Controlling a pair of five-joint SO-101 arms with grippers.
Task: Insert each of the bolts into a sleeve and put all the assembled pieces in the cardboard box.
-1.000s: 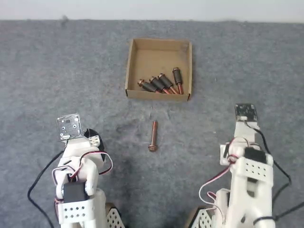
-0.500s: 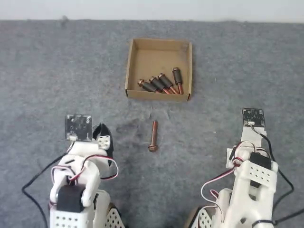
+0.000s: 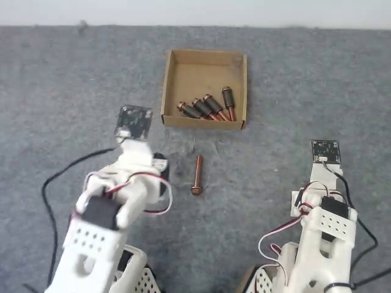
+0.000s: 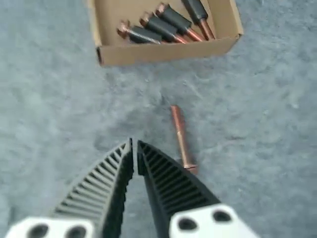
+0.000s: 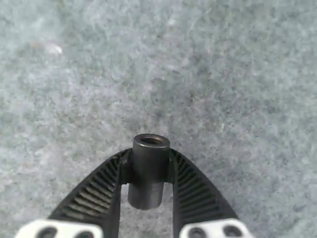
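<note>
Nearest the robot, the right tool [image 5: 148, 159] is clamped on a short black sleeve [image 5: 148, 173]. It grips the sleeve across the middle, with the open bore facing away over the grey tabletop [image 3: 61, 91].

The left tool [image 4: 134, 148] sits higher over the middle of the tabletop. Its jaws are all but together, with only a thin slit between them and nothing in it. Just beside its tip lies the one loose copper bolt [image 4: 180, 139], flat on the tabletop. The bolt's head is at the near end and its shank points toward the cardboard box [image 3: 173, 61]. Four assembled pieces [image 3: 206, 108] already lie in the box against its near wall.

The step in hand looks like picking up that bolt. To do it well, the left tool would need to:
- open wide first;
- shift sideways so the shank sits between the jaws;
- close across the shank close to the head.

That grip leaves most of the shank free to enter the sleeve. A grip near the tip would block insertion. A skewed grip would make it harder to line the bolt up with the bore.
</note>
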